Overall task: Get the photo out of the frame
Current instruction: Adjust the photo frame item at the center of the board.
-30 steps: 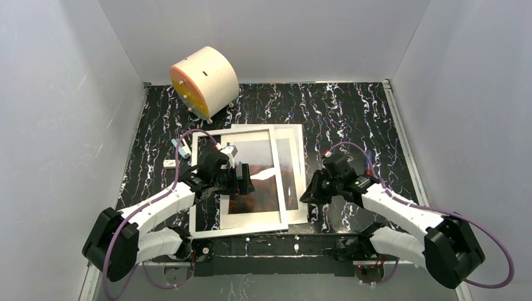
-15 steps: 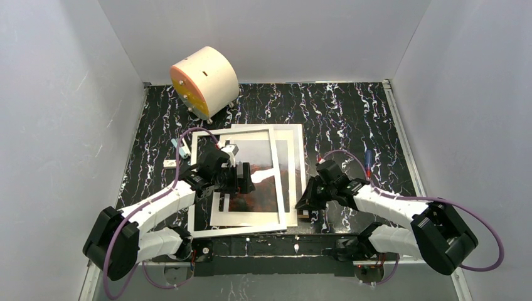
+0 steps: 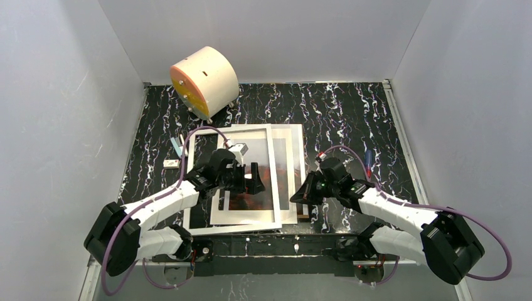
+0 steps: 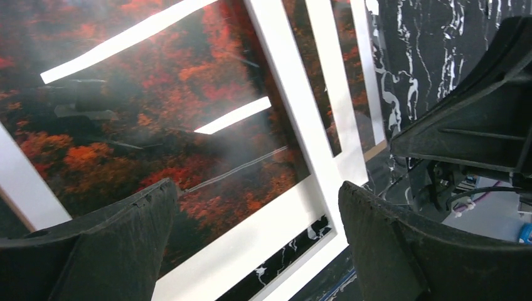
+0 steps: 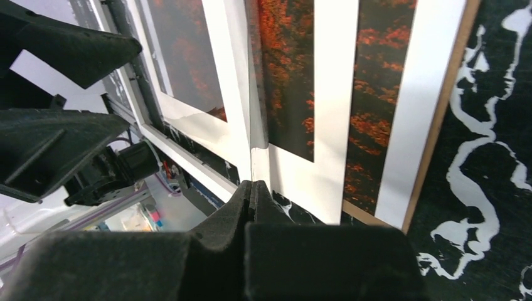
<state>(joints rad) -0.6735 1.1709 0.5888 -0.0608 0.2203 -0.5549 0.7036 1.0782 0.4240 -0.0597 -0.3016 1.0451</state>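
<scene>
A large, thin, white rectangular picture frame [image 3: 235, 128] is seen lying flat in the middle of the overhead view, on a black tabletop veined with white [image 3: 351, 119]. It is set slightly askew over the layers beneath it. The large paper print of red-orange autumn trees [image 4: 207, 81] is found inside this stack, visible through the frame's opening in the left wrist view, with pale streaks of glare across it. Further strips of it are shown right of the frame's rail in the right wrist view. There a white mat border [image 5: 426, 94] is seen beside the thin edge of a stiff brown backing board [image 5: 453, 88]. The left gripper [image 3: 252, 180] is held over the centre of the print with its jaws spread wide and nothing between them. The right gripper [image 5: 254, 188] is placed at the lower right edge of the stack with its jaws pressed fully together. A thin white edge runs right up to its tips, but whether that edge is pinched cannot be told. A cream cylinder with an orange face [image 3: 204, 81] is seen at the upper left, well apart from the frame.
</scene>
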